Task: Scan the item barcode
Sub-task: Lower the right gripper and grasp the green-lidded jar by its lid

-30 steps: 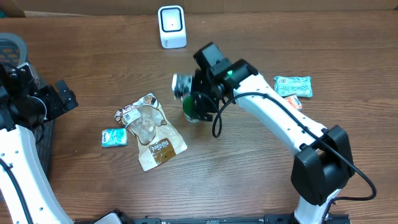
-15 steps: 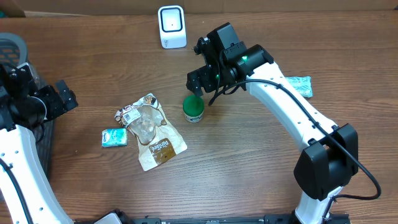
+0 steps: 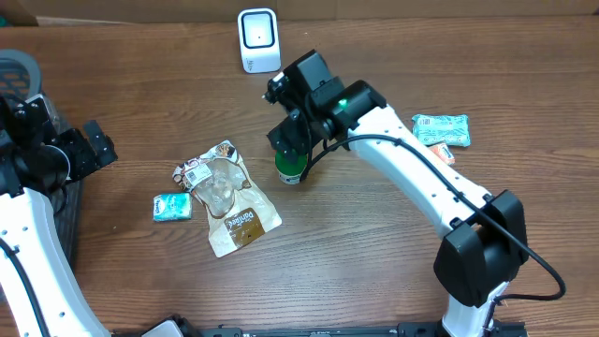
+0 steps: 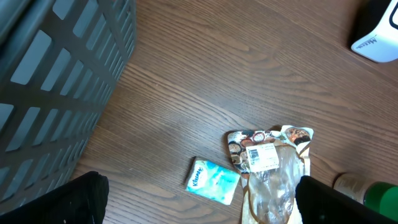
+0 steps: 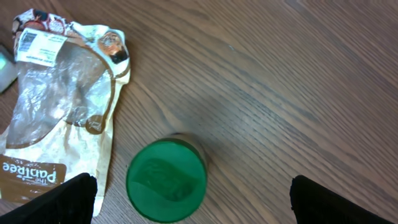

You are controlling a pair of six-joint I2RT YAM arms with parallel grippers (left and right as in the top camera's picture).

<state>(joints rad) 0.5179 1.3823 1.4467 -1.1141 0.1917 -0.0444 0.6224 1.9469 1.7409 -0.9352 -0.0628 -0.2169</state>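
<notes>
Right gripper (image 5: 200,200), its jaws spread wide and holding nothing, is pictured poised over a small round jar with a green plastic lid (image 5: 166,180). The jar stands upright on the brown wood-grain table (image 5: 298,74), just beside a crumpled clear-and-brown plastic snack pouch (image 5: 56,106). It is not yet gripped, and the fingers are seen to either side, apart from it. The step in hand is judged to be the approach for pick-up, with the scan itself not begun. A descent around the lid and a firm closing would be called for next. The jar would then have to be carried to the white box-shaped barcode scanner (image 3: 258,40) at the table's far edge and its label turned toward the scanner's face. Where the barcode sits on the jar cannot be told. Left gripper (image 4: 199,202), likewise spread and empty, is held well apart from the jar, near a grey slatted plastic basket (image 4: 56,74).
</notes>
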